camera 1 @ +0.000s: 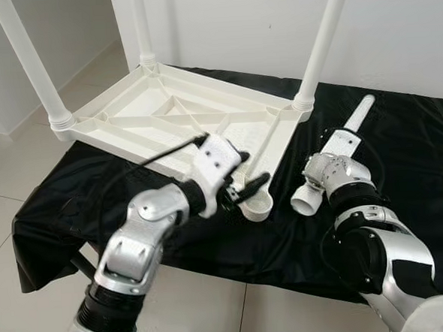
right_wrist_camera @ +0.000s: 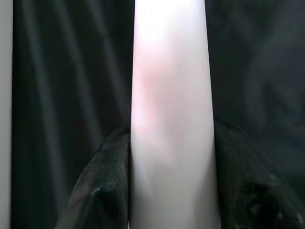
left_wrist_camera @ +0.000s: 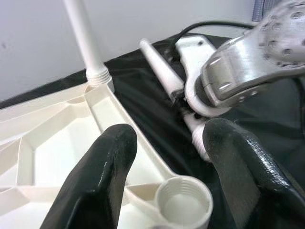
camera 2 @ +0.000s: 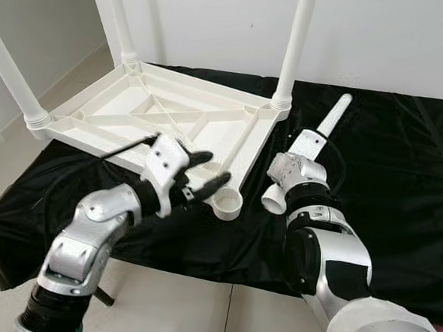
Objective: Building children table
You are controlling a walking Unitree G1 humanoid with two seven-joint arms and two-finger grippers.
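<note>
Table top (camera 1: 165,113) lies upside down on a black cloth (camera 1: 401,147), its empty corner socket (left_wrist_camera: 183,200) just ahead of the left gripper (left_wrist_camera: 167,171), between the spread fingers (left_wrist_camera: 102,176). Three legs stand screwed in. Beside the socket, the right gripper (right_wrist_camera: 171,181) clamps the loose leg (camera 1: 341,147), its threaded end close to the socket.

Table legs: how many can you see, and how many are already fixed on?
4. Three legs stand upright in corners of the upturned tabletop: far left, far middle, far right. The fourth leg lies on the black cloth, gripped by the right gripper.
</note>
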